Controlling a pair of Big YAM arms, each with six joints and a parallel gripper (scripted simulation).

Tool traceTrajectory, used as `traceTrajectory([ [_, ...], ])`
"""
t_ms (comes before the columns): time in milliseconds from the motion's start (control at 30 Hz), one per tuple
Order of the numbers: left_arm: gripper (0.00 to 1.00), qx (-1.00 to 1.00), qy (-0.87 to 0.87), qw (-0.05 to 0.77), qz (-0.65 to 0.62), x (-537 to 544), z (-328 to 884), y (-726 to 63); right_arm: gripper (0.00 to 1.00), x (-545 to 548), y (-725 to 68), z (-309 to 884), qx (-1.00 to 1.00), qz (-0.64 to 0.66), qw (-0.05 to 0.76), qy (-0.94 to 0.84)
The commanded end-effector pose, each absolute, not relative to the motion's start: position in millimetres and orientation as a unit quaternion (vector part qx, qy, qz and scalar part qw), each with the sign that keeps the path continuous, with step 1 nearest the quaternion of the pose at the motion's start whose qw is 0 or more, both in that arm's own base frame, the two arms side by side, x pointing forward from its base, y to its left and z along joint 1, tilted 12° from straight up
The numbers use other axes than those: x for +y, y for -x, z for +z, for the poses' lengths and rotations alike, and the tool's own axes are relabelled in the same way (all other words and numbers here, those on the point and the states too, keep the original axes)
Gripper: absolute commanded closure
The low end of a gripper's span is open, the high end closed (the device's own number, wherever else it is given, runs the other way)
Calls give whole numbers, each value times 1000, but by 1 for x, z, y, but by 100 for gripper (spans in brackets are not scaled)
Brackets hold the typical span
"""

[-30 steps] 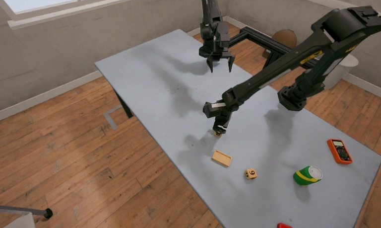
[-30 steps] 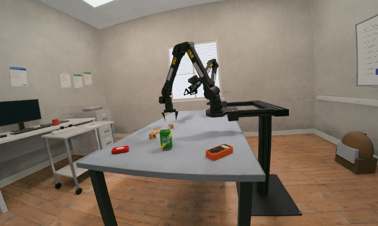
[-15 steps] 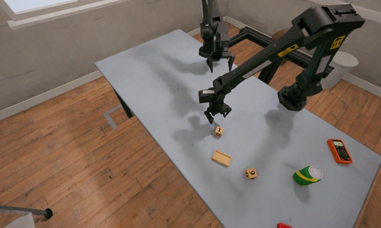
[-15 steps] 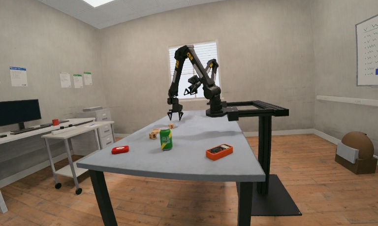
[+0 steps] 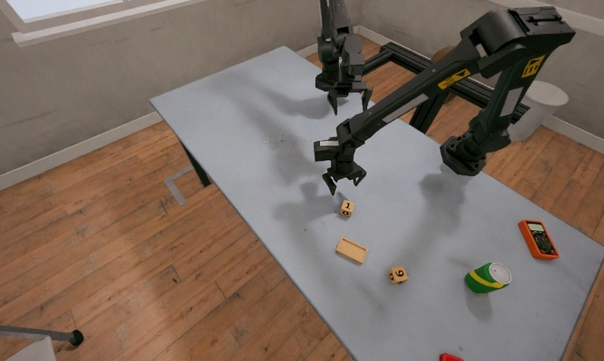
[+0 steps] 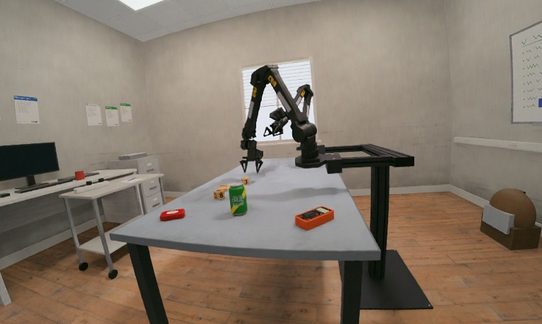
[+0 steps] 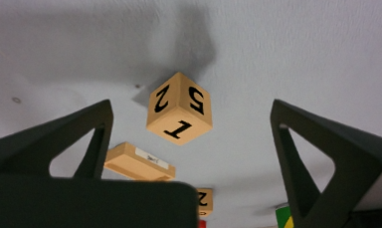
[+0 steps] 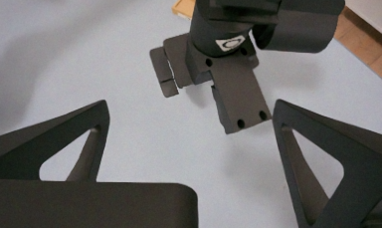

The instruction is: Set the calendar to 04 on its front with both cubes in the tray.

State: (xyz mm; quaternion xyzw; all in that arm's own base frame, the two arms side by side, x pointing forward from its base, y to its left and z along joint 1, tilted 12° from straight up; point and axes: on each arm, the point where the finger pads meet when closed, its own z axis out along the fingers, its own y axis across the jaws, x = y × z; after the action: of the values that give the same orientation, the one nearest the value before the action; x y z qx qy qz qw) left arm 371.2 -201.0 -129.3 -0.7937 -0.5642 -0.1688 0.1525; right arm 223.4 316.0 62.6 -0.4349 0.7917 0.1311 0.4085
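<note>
Green-and-yellow can (image 5: 483, 278) (image 6: 238, 200) near orange-cased multimeter (image 5: 539, 240) (image 6: 314, 218), upright on the table (image 5: 445, 312) (image 6: 272, 232).
</note>
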Motion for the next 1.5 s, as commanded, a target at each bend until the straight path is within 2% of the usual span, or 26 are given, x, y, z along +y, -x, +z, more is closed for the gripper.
traceTrajectory([
  [0, 0, -562, 796, 142, -172, -209, -123, -382, 0, 320, -228, 66, 792, 132, 412, 430],
  [533, 0, -771, 608, 75, -172, -197, -113, -395, 0, 320, -228, 66, 792, 132, 412, 430],
  [1000, 0, -934, 330, 32, -135, -168, -111, -404, 0, 320, -228, 66, 792, 132, 412, 430],
  [1100, 0, -939, 315, 26, -134, -173, -110, -404, 0, 320, -228, 66, 792, 132, 412, 430],
  [1467, 0, -993, 64, 8, -98, -149, -108, -409, 0, 320, -228, 66, 792, 132, 412, 430],
])
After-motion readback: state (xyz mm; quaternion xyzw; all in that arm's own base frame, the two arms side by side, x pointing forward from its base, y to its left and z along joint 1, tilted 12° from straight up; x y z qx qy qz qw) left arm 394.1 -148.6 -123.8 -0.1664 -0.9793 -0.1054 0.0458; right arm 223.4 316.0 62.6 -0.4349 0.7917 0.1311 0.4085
